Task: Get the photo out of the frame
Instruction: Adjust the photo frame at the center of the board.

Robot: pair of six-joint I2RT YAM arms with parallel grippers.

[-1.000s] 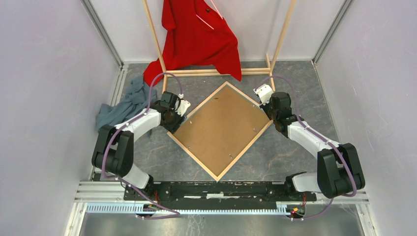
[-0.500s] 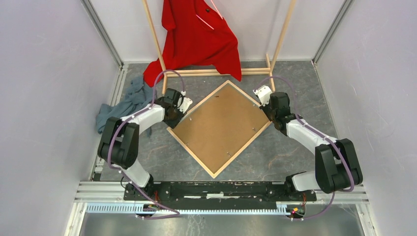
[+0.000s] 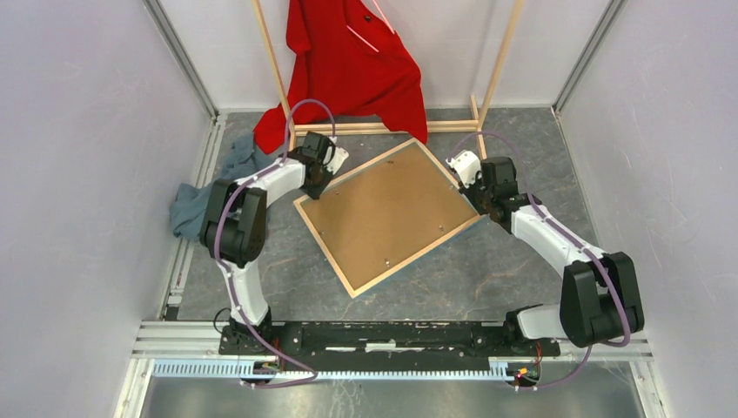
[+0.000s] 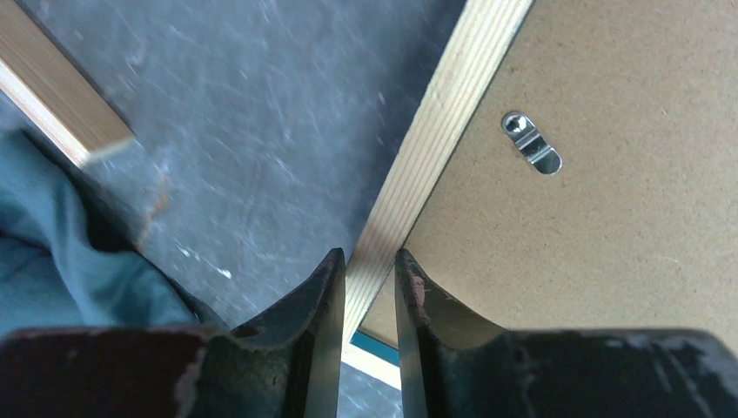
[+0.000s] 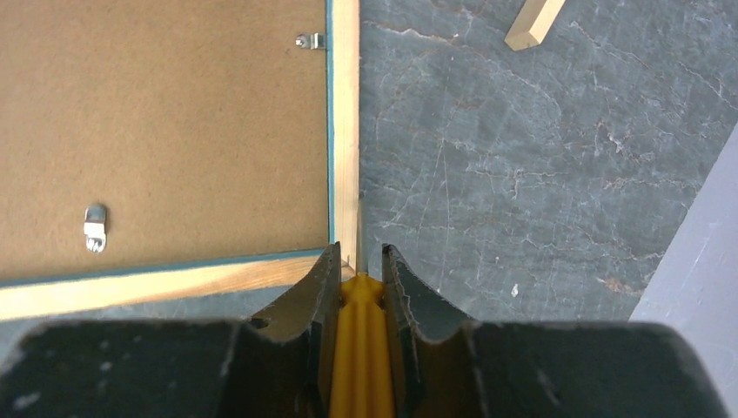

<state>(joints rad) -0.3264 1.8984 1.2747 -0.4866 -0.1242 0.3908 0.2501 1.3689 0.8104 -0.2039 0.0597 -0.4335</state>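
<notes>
The frame (image 3: 323, 246) lies face down on the grey floor, its pale wood edges up. The brown backing board (image 3: 387, 209) fills it, held by small metal clips (image 4: 531, 144). The photo is hidden under the board. My left gripper (image 3: 315, 185) is at the frame's left corner. In the left wrist view it (image 4: 370, 254) is shut across the wood edge (image 4: 435, 131). My right gripper (image 3: 475, 193) is at the frame's right corner. In the right wrist view it (image 5: 357, 249) is shut on a yellow tool (image 5: 359, 348), whose tip touches the frame's corner (image 5: 345, 131).
A wooden clothes rack (image 3: 383, 128) with a red shirt (image 3: 348, 61) stands just behind the frame. A grey-blue cloth (image 3: 209, 187) lies at the left, beside my left arm. Pale walls close in the floor on both sides.
The frame has turned: its left corner has moved toward the back with my left gripper, and its near corner has swung left. My right gripper has stayed at the right corner.
</notes>
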